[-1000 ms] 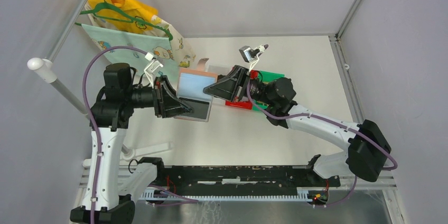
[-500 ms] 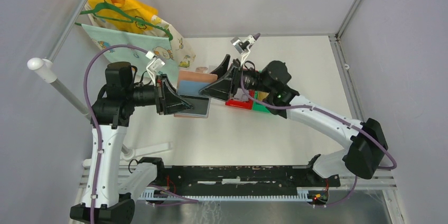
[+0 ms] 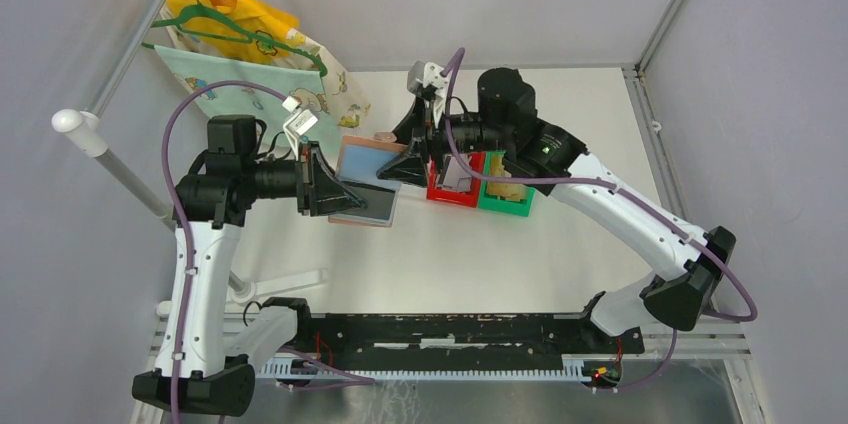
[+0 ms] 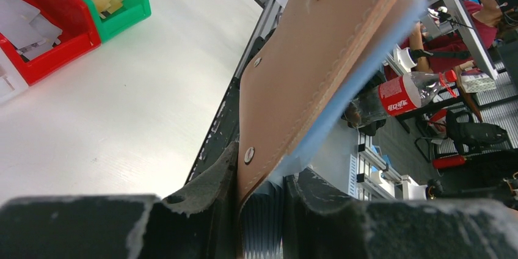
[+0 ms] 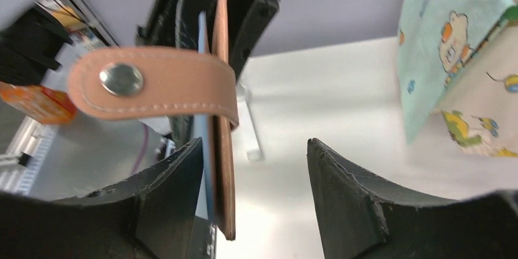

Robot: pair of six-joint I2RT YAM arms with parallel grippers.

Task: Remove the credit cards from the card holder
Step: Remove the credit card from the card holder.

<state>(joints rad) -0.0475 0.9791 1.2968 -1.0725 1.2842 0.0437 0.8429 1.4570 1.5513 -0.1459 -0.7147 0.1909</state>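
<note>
- The left gripper (image 4: 258, 203) is clamped on one edge of the card holder (image 3: 372, 158). It holds the holder off the table (image 3: 450, 259), opened out, just left of the red bin (image 3: 450, 200).
- The right gripper (image 5: 253, 149) stands with its jaws wide apart, and the holder's free edge sits edge-on between them.
- That free edge lies close beside one finger (image 5: 168, 201). Whether it touches the finger cannot be told. A broad gap separates it from the other finger.
- The snap tab (image 5: 153, 85) arches over the holder's edge, in front of the left gripper's black body.
- From above, the right gripper meets the holder's right side, with the red bin directly behind it and the green bin (image 3: 506, 208) touching that bin's far side.
- Hanging clothes (image 3: 245, 69) crowd the far-left corner, near the left arm's wrist.
- Bare white table shows between the holder and the black rail (image 3: 450, 329) at the near edge, and also right of the green bin.
- No credit cards can be made out in the holder. A dark panel on its near half may be a pocket or a card.
- Pale flat pieces lie in the red bin and tan ones in the green bin, too small to identify.
- In the left wrist view the holder's top is cut off by the frame.
</note>
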